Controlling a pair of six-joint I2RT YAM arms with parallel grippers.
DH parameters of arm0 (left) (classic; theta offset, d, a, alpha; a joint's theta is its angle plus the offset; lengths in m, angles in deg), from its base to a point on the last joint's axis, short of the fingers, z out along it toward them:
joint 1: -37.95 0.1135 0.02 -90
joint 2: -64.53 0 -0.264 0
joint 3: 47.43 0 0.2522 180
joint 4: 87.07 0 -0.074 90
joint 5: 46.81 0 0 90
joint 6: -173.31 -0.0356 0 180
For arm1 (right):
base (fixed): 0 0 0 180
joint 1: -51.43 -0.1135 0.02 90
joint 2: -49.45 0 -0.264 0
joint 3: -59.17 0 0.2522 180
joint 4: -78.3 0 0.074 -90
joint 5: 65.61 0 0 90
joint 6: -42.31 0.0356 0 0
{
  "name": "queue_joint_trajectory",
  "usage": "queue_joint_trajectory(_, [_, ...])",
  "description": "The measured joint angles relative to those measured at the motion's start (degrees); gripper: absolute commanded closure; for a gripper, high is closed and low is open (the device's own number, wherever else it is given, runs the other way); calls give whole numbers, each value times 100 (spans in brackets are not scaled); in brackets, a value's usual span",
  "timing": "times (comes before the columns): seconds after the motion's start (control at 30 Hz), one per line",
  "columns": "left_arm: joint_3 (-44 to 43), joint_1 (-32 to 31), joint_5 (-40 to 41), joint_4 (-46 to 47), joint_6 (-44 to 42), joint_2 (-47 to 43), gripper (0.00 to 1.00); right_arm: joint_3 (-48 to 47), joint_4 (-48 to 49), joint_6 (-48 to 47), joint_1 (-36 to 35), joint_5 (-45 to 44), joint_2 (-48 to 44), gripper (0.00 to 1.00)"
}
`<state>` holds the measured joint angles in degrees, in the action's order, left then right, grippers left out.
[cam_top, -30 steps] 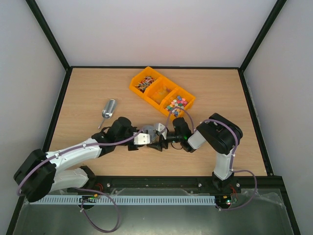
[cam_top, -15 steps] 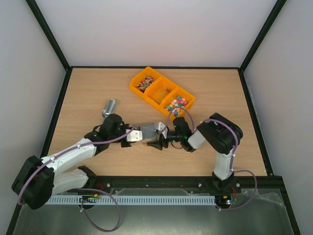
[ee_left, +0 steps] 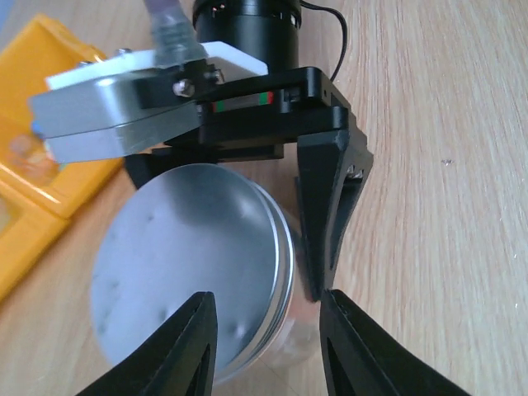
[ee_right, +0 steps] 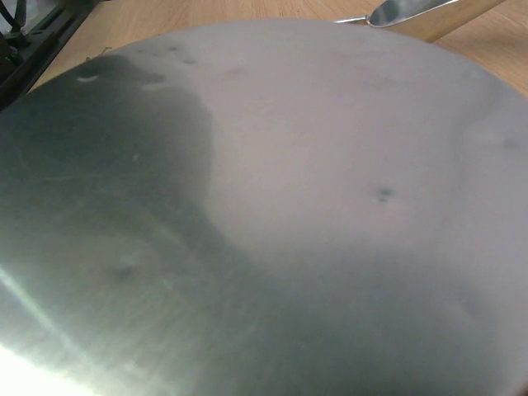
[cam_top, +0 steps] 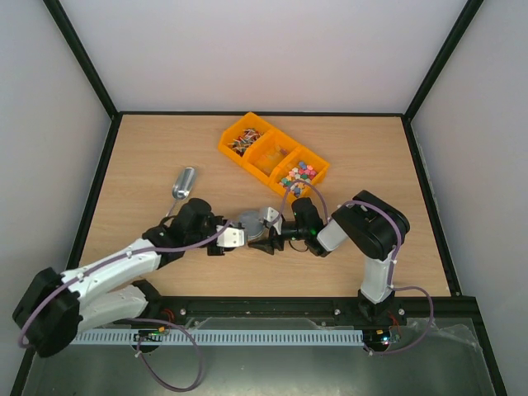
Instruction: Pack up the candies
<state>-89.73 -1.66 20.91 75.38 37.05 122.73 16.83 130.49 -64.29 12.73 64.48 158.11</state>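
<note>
Two grippers meet at the tin [ee_left: 190, 247]. The right gripper [cam_top: 262, 233] clamps its sides; the left gripper [ee_left: 268, 301] sits at its rim, jaws parted.

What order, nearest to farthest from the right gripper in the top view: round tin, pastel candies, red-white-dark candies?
1. round tin, at the right gripper itself.
2. pastel candies, nearest compartment of the tray.
3. red-white-dark candies, farthest compartment.

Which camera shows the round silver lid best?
The left wrist view: the round silver lid shows nearly whole, rim and all. The right wrist view sits so close that the lid fills the picture. The top external view shows it only as a tiny grey disc.
</note>
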Motion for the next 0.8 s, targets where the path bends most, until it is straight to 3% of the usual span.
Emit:
queue_joint_trajectory(0.17, [-63,-310,44,590,404,752,63,0,0,-7,0,4,0,55])
queue_joint_trajectory(0.3, [-162,-385,175,979,592,1078,69,0,-4,-26,2,2,0,55])
queue_joint_trajectory(0.47, [-42,-247,164,940,516,892,71,0,-13,-90,11,-4,0,55])
queue_joint_trajectory(0.67, [138,361,-68,575,216,470,71,-7,-28,-131,35,-15,0,55])
queue_joint_trajectory(0.8, [195,675,146,289,37,258,64,-4,-55,-205,44,111,0,51])
